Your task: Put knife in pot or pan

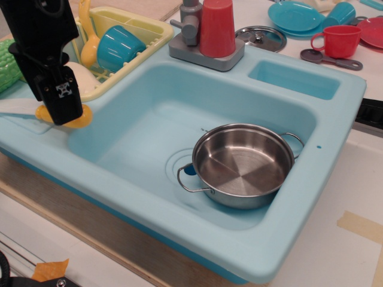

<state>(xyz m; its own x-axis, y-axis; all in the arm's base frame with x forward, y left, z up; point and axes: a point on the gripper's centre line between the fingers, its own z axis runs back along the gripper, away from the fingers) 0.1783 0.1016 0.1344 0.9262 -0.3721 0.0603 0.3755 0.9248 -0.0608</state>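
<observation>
pincer over knife handle, pot in sink

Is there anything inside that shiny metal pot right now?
No. The pot in the sink shows only its bare steel bottom; the knife lies on the sink's left ledge.

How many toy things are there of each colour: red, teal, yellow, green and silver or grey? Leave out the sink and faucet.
Red: 3 – tall cup, mug, plate edge
Teal: 3 – cup in rack, plate, cup
Yellow: 3 – rack, ladle, knife
Green: 1 – corn
Silver or grey: 3 – pot, lid, spoon
Total: 13
</observation>
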